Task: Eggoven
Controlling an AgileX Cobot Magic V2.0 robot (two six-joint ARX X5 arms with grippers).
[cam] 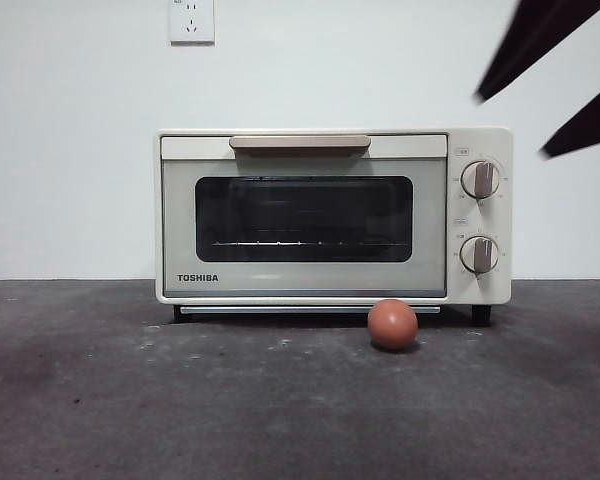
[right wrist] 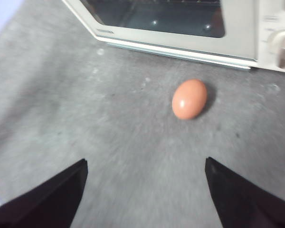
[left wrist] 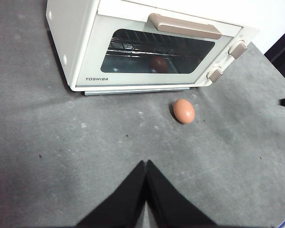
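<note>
A reddish-brown egg (cam: 393, 324) lies on the dark grey mat just in front of the cream TOSHIBA toaster oven (cam: 330, 215), below its right part. The oven door is closed. The egg shows in the left wrist view (left wrist: 184, 110) and in the right wrist view (right wrist: 189, 99). My right gripper (right wrist: 145, 164) is open, above the mat with the egg ahead between its jaws, apart from it. It shows as dark tips in the front view at the top right (cam: 555, 75). My left gripper (left wrist: 146, 166) is shut and empty, well back from the egg.
The oven's two grey knobs (cam: 480, 180) stand on its right panel and the handle (cam: 300, 143) runs along the door top. A white wall with a socket (cam: 191, 20) stands behind. The grey mat (cam: 130, 400) covers the table.
</note>
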